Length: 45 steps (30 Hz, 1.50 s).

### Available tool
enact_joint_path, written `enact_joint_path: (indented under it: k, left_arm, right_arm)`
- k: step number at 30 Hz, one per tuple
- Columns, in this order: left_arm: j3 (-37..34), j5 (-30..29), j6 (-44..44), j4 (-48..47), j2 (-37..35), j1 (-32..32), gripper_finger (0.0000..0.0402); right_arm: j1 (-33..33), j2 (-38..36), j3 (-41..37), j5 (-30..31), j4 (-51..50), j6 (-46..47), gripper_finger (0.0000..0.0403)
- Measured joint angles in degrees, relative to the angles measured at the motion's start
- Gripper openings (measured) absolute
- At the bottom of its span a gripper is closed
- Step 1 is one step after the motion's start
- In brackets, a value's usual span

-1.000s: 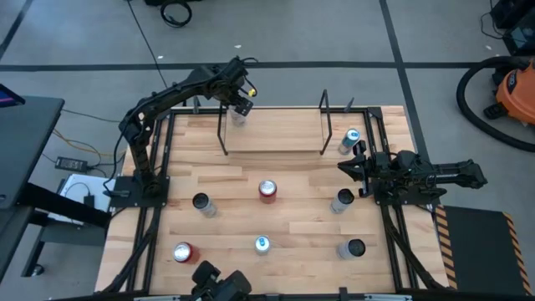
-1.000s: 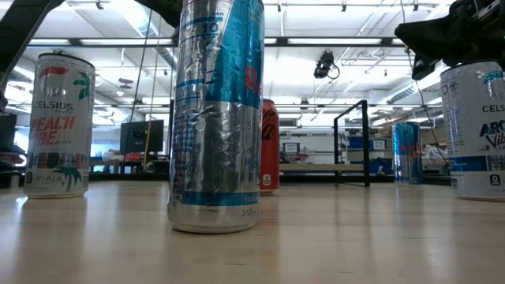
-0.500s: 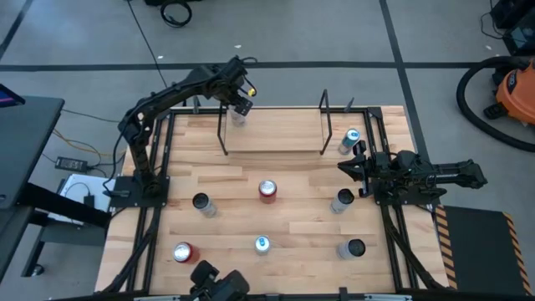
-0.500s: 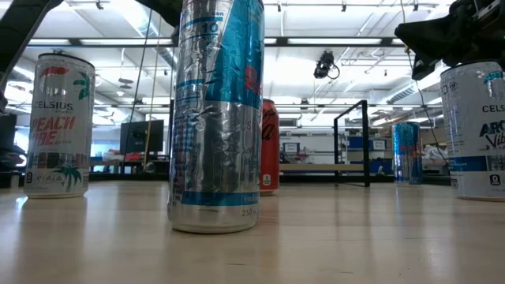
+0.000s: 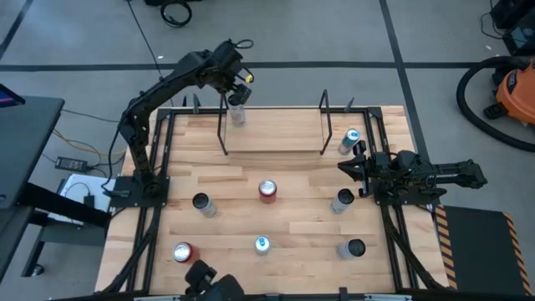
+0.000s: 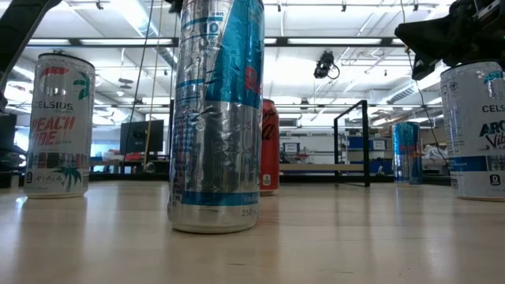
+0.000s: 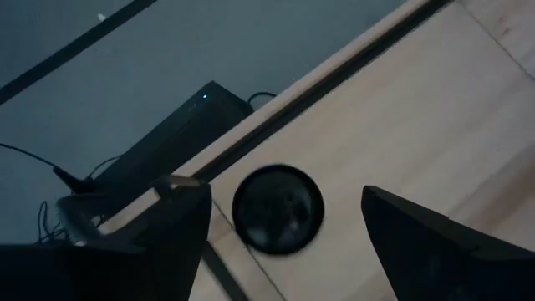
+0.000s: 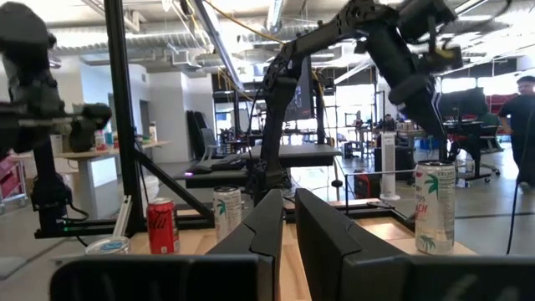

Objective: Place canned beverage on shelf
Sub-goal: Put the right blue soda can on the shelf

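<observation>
A white can [image 5: 238, 115] stands upright by its base on the left end of the shelf [image 5: 276, 138], a light board between two black rod frames. My left gripper [image 5: 240, 86] is open above that can. The left wrist view looks down on the can's dark top [image 7: 277, 213], with my left gripper [image 7: 286, 191] apart from it, one finger to each side. The right wrist view shows the same can [image 8: 435, 206] free under the left arm. My right gripper [image 5: 344, 167] is shut and empty at the table's right side.
Several other cans stand on the tabletop: a red one [image 5: 267, 191] in the middle, one [image 5: 202, 203] at the left, two [image 5: 182, 252] [image 5: 262, 244] near the front, and three at the right [image 5: 349, 140] [image 5: 342, 201] [image 5: 352, 249]. A big can [image 6: 217, 118] fills the low view.
My left gripper has risen from around the white can. The can stays upright on the shelf's left end. My right arm has kept still.
</observation>
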Motion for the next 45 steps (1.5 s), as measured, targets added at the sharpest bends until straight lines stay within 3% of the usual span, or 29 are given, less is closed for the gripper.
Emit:
enact_joint_path:
  k: [14, 33, 45]
  left_arm:
    - [19.1, 0.4, 2.1, -18.6, -0.1, -3.8, 0.0311]
    - [17.9, 0.3, -1.9, -22.0, -16.7, -6.0, 0.0311]
    - [17.8, 0.3, -2.0, -22.0, -23.6, -6.0, 0.0311]
  right_arm:
    - [0.0, 0.0, 0.0, 0.0, 2.5, 0.0, 0.0045]
    - [0.0, 0.0, 0.0, 0.4, 3.1, 0.0, 0.0045]
    - [0.0, 0.0, 0.0, 0.5, 3.1, -1.9, 0.0051]
